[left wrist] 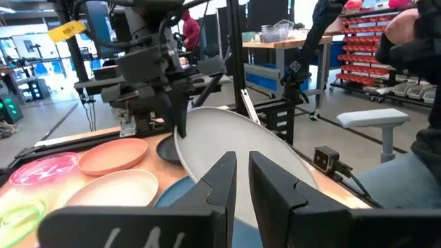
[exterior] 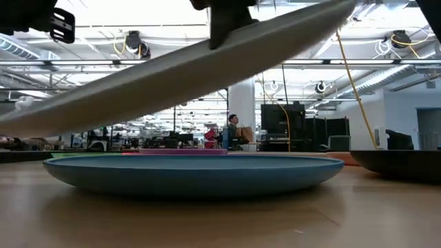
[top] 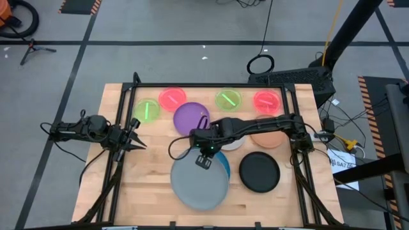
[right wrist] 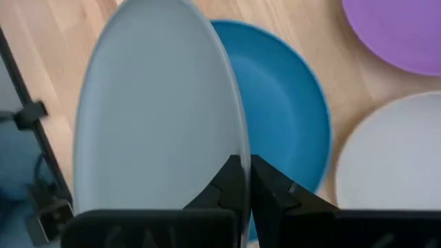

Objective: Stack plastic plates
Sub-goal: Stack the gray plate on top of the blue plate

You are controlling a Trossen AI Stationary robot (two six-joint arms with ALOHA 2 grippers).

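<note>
You see a grey plate [exterior: 172,76] tilted across the upper frame, pinched at its top edge by the right gripper [exterior: 231,24], above a blue plate [exterior: 196,172] lying flat at centre.

Even, bright overhead light falls on the pale wooden worktop [top: 153,191], leaving only faint shadows. In the low view, ceiling lamps [exterior: 131,43] glare white and the near grey plate [exterior: 172,72] is blurred. The right wrist view is soft throughout.
</note>
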